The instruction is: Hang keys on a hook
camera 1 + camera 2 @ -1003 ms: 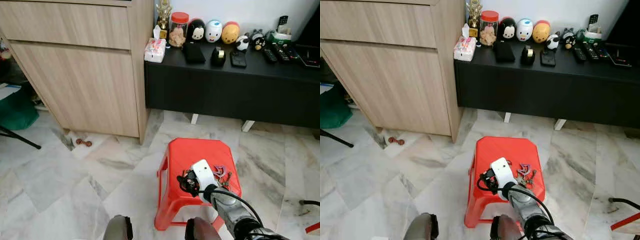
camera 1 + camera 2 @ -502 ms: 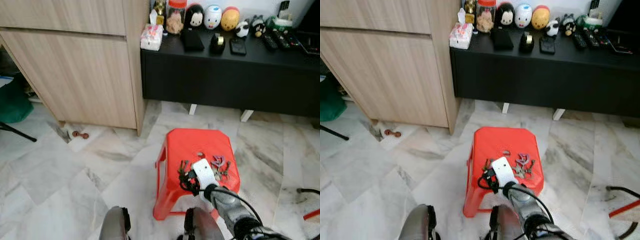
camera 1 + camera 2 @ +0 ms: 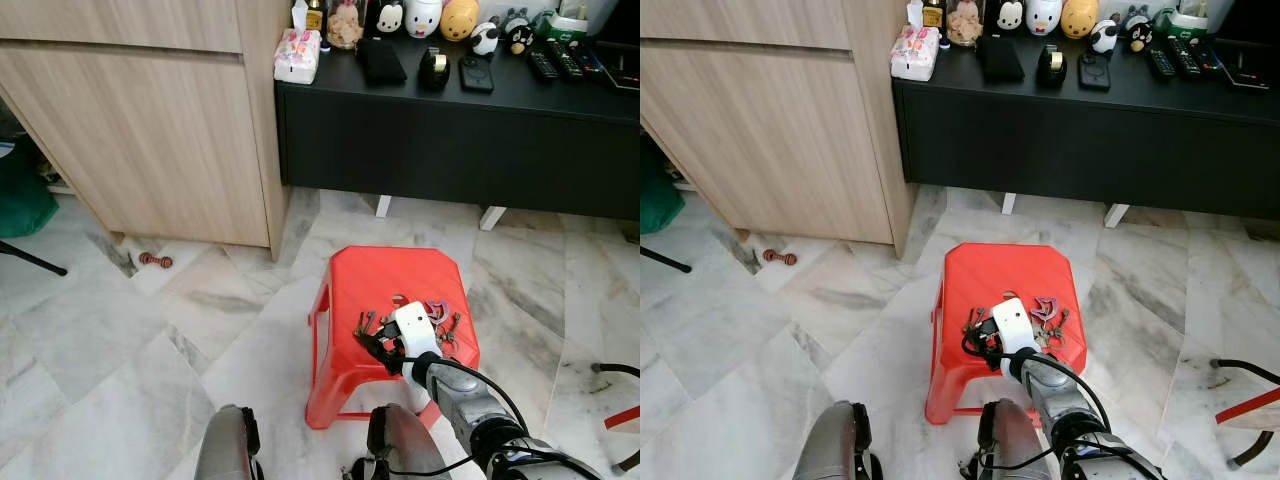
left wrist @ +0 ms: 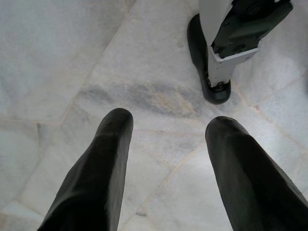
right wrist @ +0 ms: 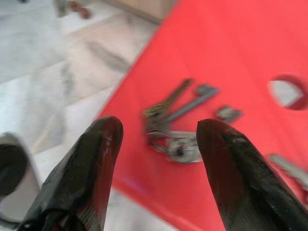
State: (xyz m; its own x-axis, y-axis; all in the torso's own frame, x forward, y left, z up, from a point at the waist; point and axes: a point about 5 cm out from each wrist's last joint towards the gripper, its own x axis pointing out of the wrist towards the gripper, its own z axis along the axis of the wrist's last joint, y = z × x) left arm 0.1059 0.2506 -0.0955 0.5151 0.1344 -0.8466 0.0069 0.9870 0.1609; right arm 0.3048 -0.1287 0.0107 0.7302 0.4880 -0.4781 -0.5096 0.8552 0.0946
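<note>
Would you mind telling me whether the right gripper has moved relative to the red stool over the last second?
Yes. The right gripper has drawn back a little over the red stool, toward its near edge. Its fingers are open, with the keys between them.

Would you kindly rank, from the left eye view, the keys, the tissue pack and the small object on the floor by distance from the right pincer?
1. Keys: on the red stool, just beside the right pincer.
2. Small floor object: left, near the wooden cabinet.
3. Tissue pack: far back, on the black console.
</note>
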